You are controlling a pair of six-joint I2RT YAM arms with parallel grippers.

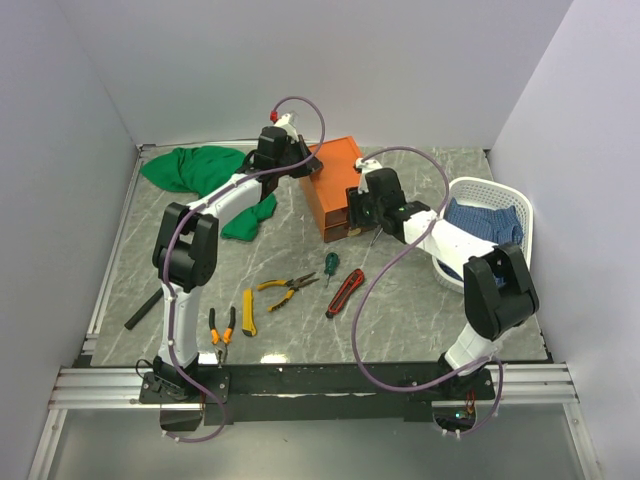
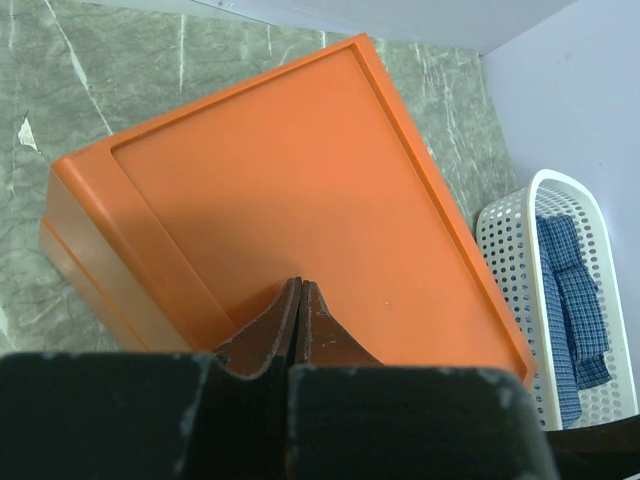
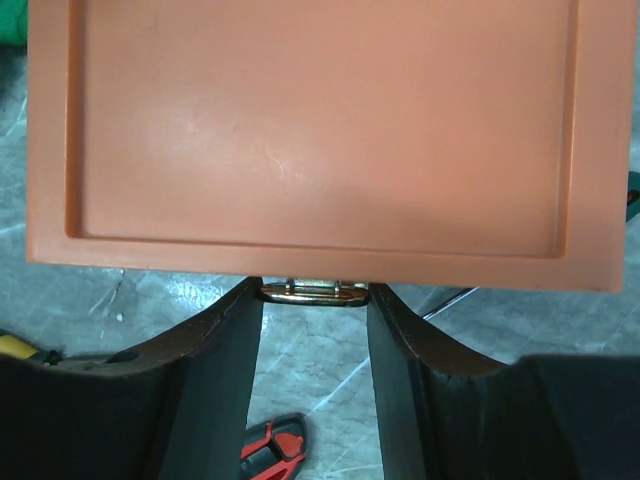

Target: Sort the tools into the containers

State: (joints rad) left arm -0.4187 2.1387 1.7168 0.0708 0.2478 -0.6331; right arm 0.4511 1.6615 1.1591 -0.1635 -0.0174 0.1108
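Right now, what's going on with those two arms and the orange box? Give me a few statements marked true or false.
1. The left arm's jaws are shut over the top of the orange box. True.
2. The right arm's jaws grip a screwdriver. False: they stand open either side of the box's metal handle.
3. Every tool is put away. False: the green screwdriver, yellow pliers and red-black knife lie on the table.
4. The white basket holds blue cloth. True.
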